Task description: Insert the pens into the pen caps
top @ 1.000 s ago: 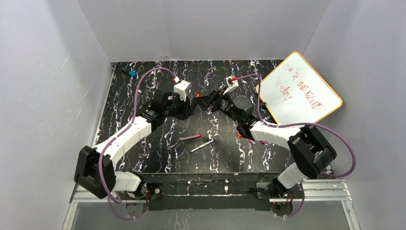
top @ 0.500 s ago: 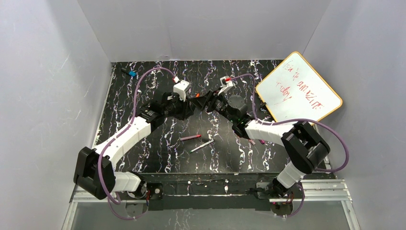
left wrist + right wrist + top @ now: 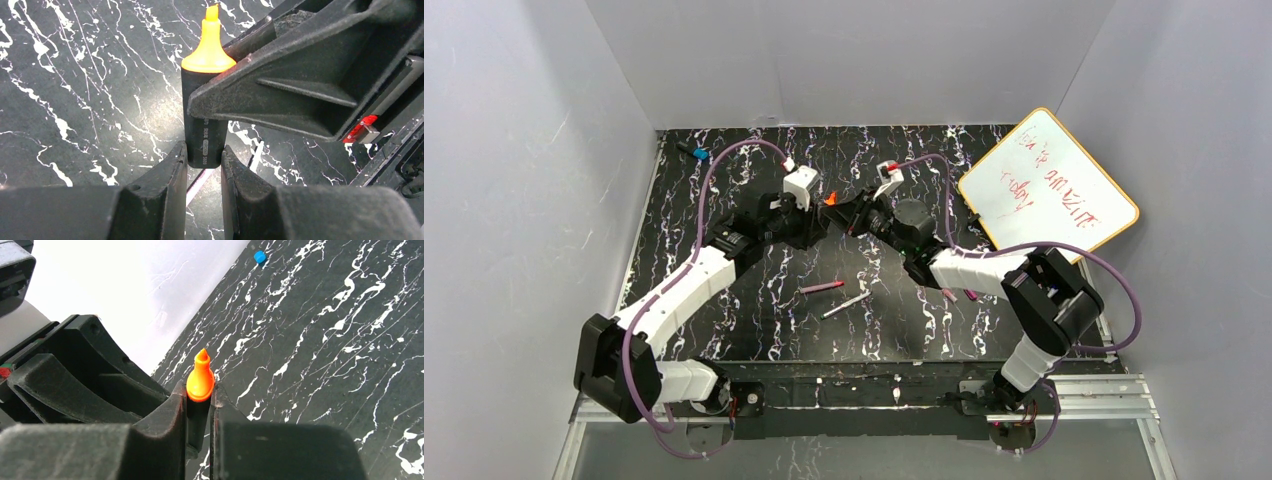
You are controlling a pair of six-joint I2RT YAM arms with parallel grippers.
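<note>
Midair, left gripper (image 3: 204,155) and right gripper (image 3: 200,390) clamp pen (image 3: 209,50).

A black tabletop (image 3: 894,330) veined with white and faint purple is filling the middle of the overhead view, and its glossy surface is catching a soft, dull glare in the wrist views. Three plain pale grey walls are closing it in: a back wall (image 3: 854,60), a left wall (image 3: 524,200) and a right wall (image 3: 1184,120). Even, diffuse light is falling on them and casting only faint shadows. A whiteboard (image 3: 1049,185) with an orange rim is leaning at the far right corner, tilted like a diamond and bearing red handwriting too small to read. A silver metal frame (image 3: 1114,395) is running along the table's near edge.
</note>
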